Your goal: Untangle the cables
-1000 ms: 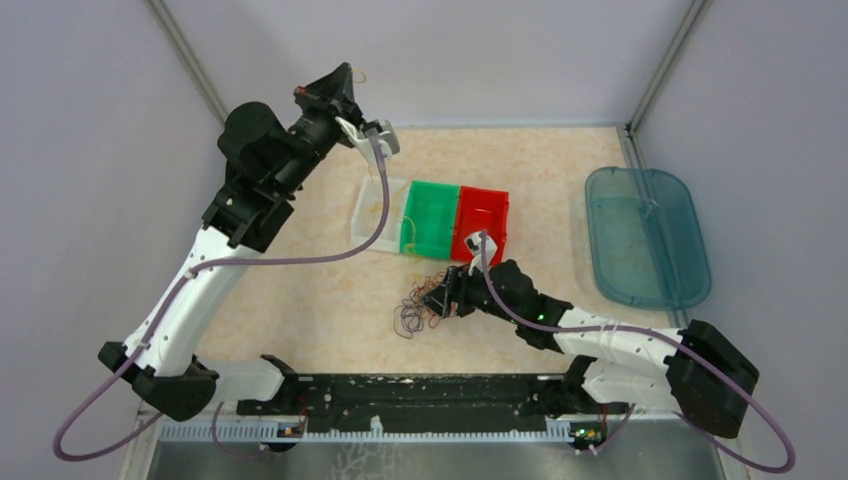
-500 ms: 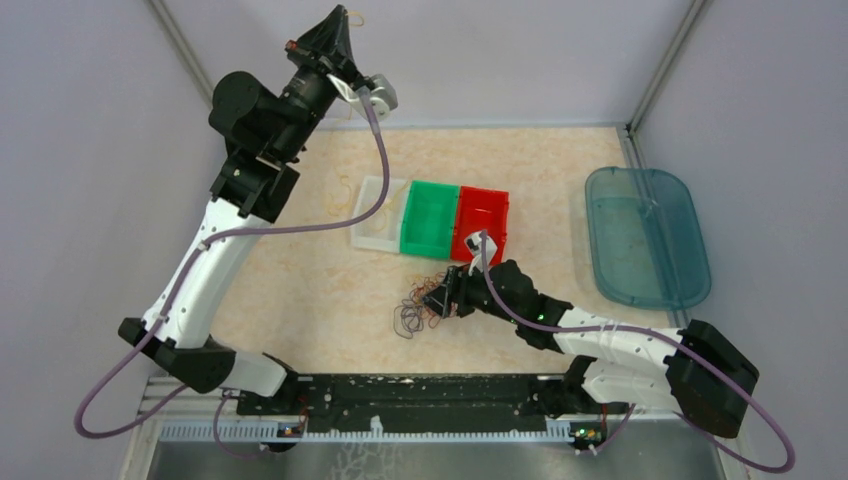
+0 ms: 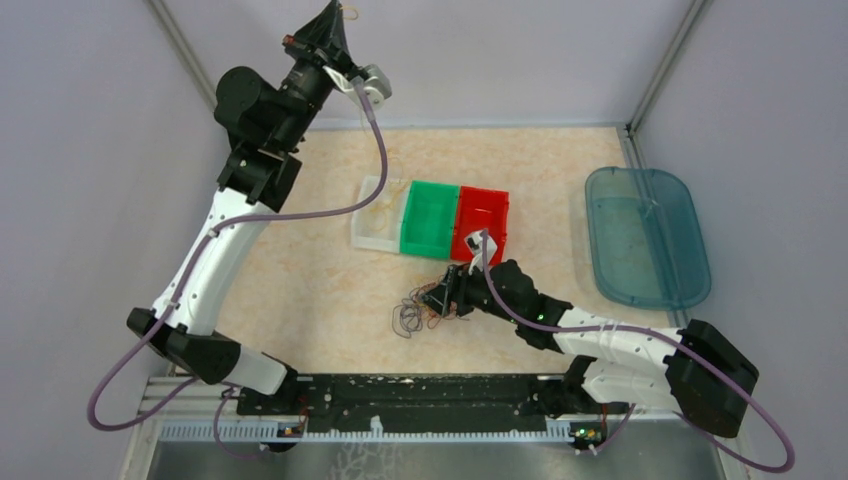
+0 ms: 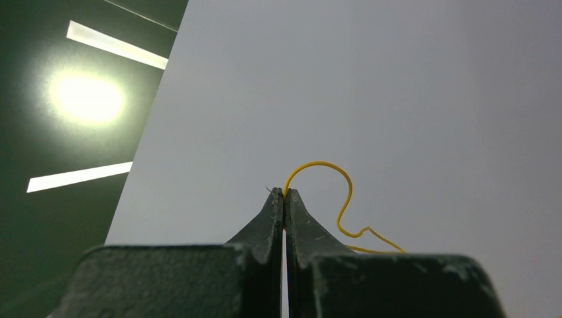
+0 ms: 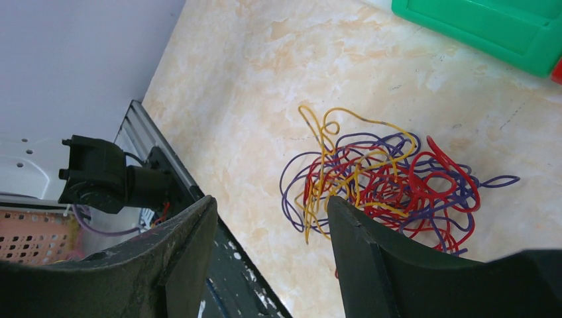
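A tangle of red, yellow and purple cables (image 3: 415, 308) lies on the table in front of the bins; it fills the right wrist view (image 5: 384, 182). My right gripper (image 3: 437, 297) (image 5: 272, 202) hovers open just above the tangle's near edge, holding nothing. My left gripper (image 3: 330, 12) (image 4: 285, 192) is raised high against the back wall, pointing up. It is shut on a single yellow cable (image 4: 331, 175), which curls out of the fingertips and drops behind the right finger. A thin yellow strand (image 3: 375, 205) hangs down to the clear bin.
A clear bin (image 3: 370, 225), a green bin (image 3: 430, 220) and a red bin (image 3: 483, 215) stand in a row mid-table. A teal tray (image 3: 645, 235) lies at the right. Grey walls close the back and sides. The black rail (image 3: 420, 390) runs along the near edge.
My left arm has risen slightly in front of the back wall, carrying the yellow cable. My right gripper has barely shifted at the tangle.
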`<control>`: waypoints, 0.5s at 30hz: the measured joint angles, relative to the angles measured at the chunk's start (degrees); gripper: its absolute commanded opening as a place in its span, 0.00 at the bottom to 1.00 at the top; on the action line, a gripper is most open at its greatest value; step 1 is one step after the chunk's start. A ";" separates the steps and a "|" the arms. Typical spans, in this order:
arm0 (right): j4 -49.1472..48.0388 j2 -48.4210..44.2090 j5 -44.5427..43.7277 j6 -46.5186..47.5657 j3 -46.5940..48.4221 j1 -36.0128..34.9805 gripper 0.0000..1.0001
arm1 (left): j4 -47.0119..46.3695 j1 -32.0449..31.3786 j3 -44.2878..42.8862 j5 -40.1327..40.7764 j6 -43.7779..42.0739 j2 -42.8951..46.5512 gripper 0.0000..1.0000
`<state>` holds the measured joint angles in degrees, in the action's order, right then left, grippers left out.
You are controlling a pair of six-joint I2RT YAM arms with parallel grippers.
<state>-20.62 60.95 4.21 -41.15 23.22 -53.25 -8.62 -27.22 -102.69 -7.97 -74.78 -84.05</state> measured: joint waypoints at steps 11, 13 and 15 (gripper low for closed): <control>-0.61 -0.17 -0.09 -0.48 -1.22 0.00 0.63 | -3.26 0.44 6.16 -0.72 1.03 -0.81 0.00; -0.79 -0.17 -0.09 -0.52 -1.22 0.00 0.63 | -3.89 0.57 7.93 -0.83 1.51 -0.74 0.00; -0.81 -0.20 -0.09 -0.57 -1.22 0.00 0.63 | -4.20 0.70 9.92 -0.90 2.05 -0.66 0.00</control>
<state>-21.43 60.75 4.12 -41.71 22.00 -53.25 -12.82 -26.52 -92.77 -8.86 -72.73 -84.71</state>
